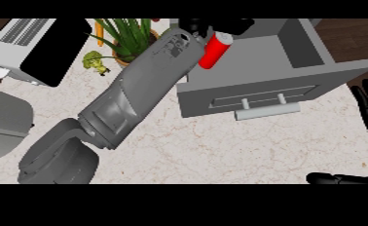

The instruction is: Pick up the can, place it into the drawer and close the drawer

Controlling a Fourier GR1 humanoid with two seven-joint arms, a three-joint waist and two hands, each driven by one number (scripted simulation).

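Observation:
The red can (211, 53) with a white top is tilted over the left part of the open grey drawer (267, 58). My left hand (193, 26) reaches in from the lower left on a long grey forearm, its black fingers open just above the can's top end. The drawer front (215, 102) faces me with a pale bar handle (263, 108). My right hand (358, 101) rests at the right edge, only its dark fingers showing.
A potted green plant (131, 39) stands just left of the drawer, behind my forearm. A broccoli piece (96, 62) and an orange carrot (99, 27) lie near it. A grey and black appliance (37, 49) fills the far left corner.

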